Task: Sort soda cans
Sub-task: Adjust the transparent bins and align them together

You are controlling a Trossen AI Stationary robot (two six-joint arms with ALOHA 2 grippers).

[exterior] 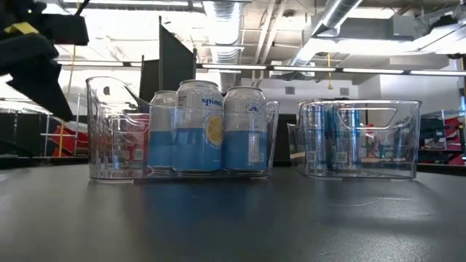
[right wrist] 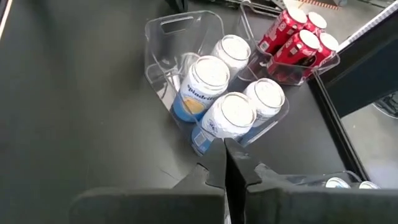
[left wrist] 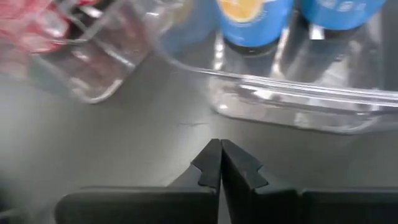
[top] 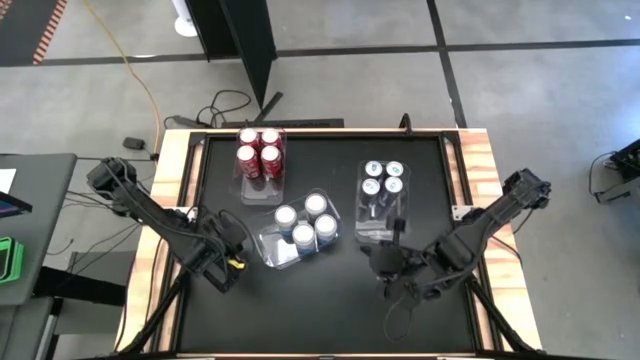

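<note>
Aluminium soda cans (top: 303, 223) probably dent easily; I'd grasp mid-body. Left gripper (left wrist: 220, 167) and right gripper (right wrist: 225, 163) both closed, empty.

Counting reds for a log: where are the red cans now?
In the high view, the four red cans stand in a clear bin at the table's far left, beyond the silver-blue cans.

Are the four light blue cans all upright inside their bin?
Yes. All four light blue cans stand upright, silver tops up, inside the middle clear bin.
</note>
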